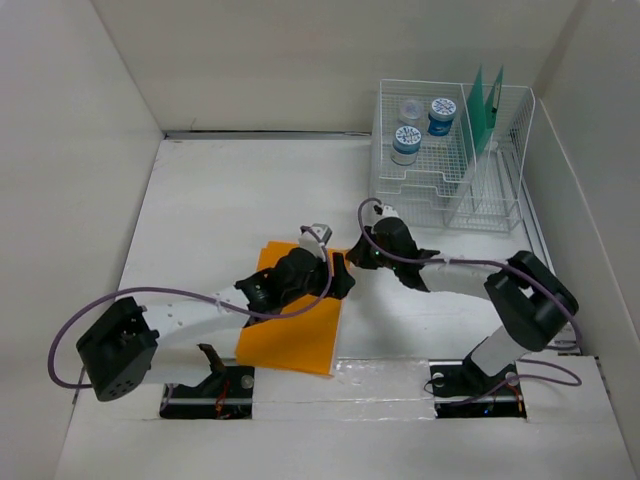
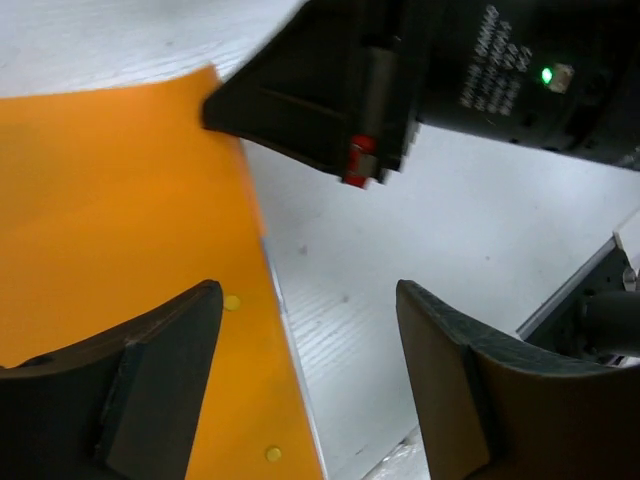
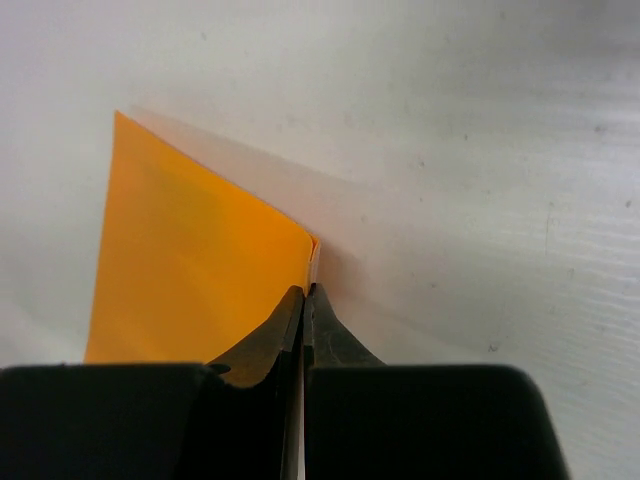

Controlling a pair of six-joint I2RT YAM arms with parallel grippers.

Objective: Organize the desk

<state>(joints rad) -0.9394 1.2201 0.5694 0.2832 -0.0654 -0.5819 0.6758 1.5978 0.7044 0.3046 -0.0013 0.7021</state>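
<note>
K: While the right gripper [image 3: 305, 295] sits clamped on the orange folder [image 3: 190, 270], what's the other one doing?

M: Nothing held. The left gripper [image 2: 308, 292] hangs with its jaws apart over the folder's right edge, one finger above orange, the other above bare desk [image 2: 400, 240].

K: Desk layout?

M: White top under everything, walls round it. Folder lies near the front, centre-left, between the arms. Wire rack [image 1: 448, 205] is at the far right, with three jars [image 1: 407, 141] in it and green folders [image 1: 486, 105] upright in its right slot.

K: Risks?

M: Thin grip. Only the tips bite, right at the edge. A fast lift likely pulls the folder out or creases it at the pinch.

K: Could it open?

M: Can't tell whether the tips hold both leaves or just the top one. If top only, I'd expect it to flap open once raised.

K: Collision?

M: Both wrists crowd the same edge. The right one's body is just beside the left fingers. A swing toward the rack before left clears could knock them.

K: Rack end?

M: Narrow slot, already part filled. A limp folder may snag on the wire.
</note>
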